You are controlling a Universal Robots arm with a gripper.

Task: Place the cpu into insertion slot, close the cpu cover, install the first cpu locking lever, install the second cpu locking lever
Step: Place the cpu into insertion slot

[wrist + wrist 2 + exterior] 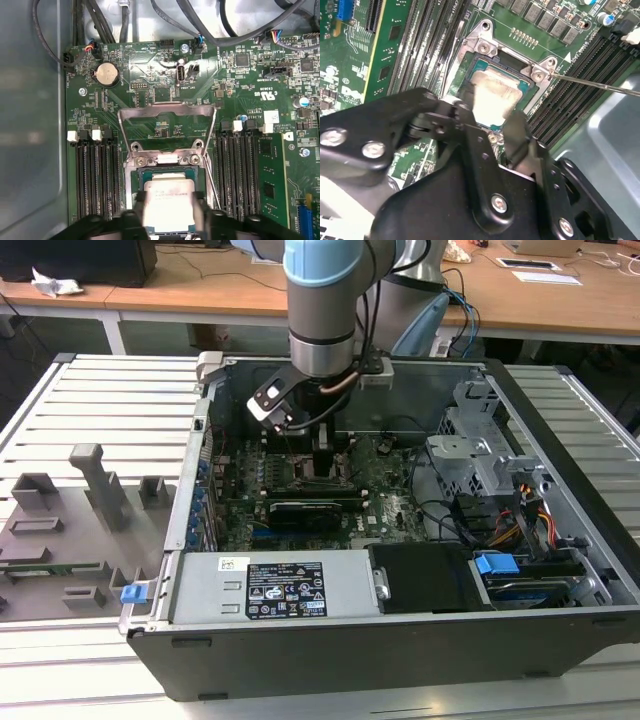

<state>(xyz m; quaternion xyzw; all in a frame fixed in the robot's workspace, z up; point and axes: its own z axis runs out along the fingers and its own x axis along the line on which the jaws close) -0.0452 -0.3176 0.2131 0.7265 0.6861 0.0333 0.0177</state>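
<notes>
— What's the biggest thing there?
— A slatted metal worktop (90, 400). An open computer case (330, 650) lies on it, toward its edge at the exterior view's right.
— And the arm?
— The arm (320, 300) points straight down into the case, over the middle of the motherboard (150, 90).
— The gripper?
— The gripper (170, 217) has two black fingers (140, 212) on opposite sides of the cpu (169, 197), not yet pinching it.
— Where is the chip?
— Within the frame of the insertion slot (139, 172), between the banks of memory slots (95, 175). I cannot tell whether it is seated.
— The cover?
— The cpu cover (167, 109) stands swung up at one edge of the slot. A thin locking lever (600, 84) sticks out from the slot's corner.
</notes>
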